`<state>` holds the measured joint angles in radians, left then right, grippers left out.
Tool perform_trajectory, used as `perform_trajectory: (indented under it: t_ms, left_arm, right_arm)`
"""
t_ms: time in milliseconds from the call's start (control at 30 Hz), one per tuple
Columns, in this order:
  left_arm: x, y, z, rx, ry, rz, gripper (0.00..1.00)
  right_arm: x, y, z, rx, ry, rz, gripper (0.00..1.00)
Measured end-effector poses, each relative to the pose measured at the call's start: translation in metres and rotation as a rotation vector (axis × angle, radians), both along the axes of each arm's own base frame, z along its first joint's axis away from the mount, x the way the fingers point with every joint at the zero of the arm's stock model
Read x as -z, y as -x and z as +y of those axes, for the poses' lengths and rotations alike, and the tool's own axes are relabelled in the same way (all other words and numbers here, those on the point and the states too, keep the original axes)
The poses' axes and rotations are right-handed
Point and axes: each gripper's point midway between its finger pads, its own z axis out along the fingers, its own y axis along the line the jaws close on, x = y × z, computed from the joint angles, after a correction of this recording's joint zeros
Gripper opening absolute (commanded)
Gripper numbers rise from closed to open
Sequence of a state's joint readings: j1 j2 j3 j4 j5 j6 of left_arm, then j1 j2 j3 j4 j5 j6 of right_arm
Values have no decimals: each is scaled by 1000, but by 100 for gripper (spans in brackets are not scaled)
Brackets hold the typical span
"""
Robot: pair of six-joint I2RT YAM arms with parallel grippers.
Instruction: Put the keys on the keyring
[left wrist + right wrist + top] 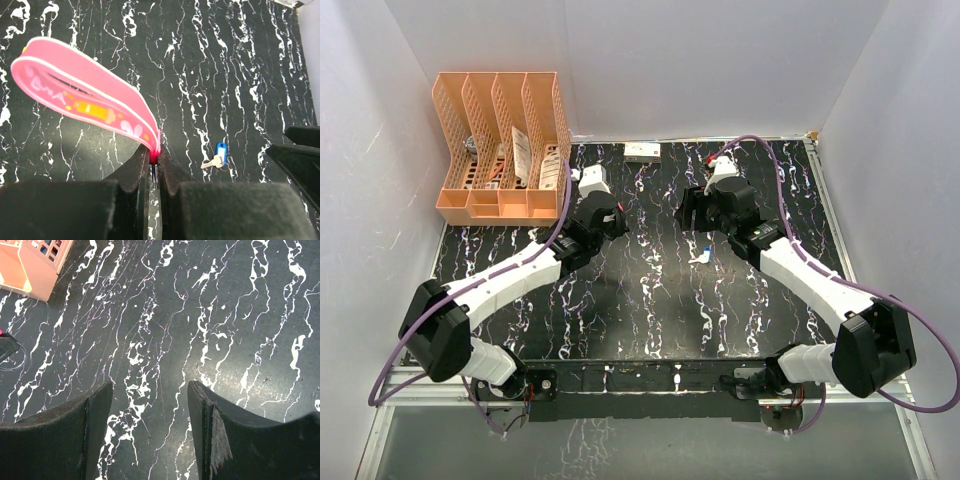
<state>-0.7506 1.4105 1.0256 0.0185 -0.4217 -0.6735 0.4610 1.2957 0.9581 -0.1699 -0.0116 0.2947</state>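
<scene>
Clamping the keyring [90,95] by the narrow end of its pink strap, our left gripper [155,159] holds it off the table [240,75] with the loop standing free, which we judge is meant to present the thin ring [22,357] to the other arm. Our right gripper [150,405] hangs with its jaws spread and nothing between them, and the keys [218,155], blue head and silvery one together, lie on the table near it, not yet picked up. The orange file rack [455,200] at the back left holds a few white slips and small items we cannot identify.
</scene>
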Motion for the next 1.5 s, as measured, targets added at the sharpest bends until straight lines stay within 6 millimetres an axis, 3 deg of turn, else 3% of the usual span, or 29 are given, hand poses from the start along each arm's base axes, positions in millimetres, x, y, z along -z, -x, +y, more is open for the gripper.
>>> perform_trajectory:
  t_ms: [567,667,800,900,1000,1100,1167,1500]
  left_arm:
    - [7,1,2,-8,-22,15,0]
    - [7,1,2,-8,-22,15,0]
    - [4,2,-1,17,-23,7,0]
    - [-2,6,-8,85,-12,-22,0]
    - [-11,14,-16,170,11,-63,0]
    - [-17,23,-22,248,30,-102,0]
    - [-18,26,-26,278,33,-113,0]
    - [-27,27,-35,326,54,-143,0]
  right_arm:
    - [9,2,-18,65,73,19,61]
    - [0,3,-22,72,76,-7,73]
    - [-3,2,-28,99,84,-19,73]
    - [16,-2,-36,113,120,64,70]
    - [51,-9,-39,118,156,186,67]
    - [95,1,-45,120,180,330,62]
    - [113,13,-50,128,177,396,60]
    - [146,45,-60,172,97,506,47]
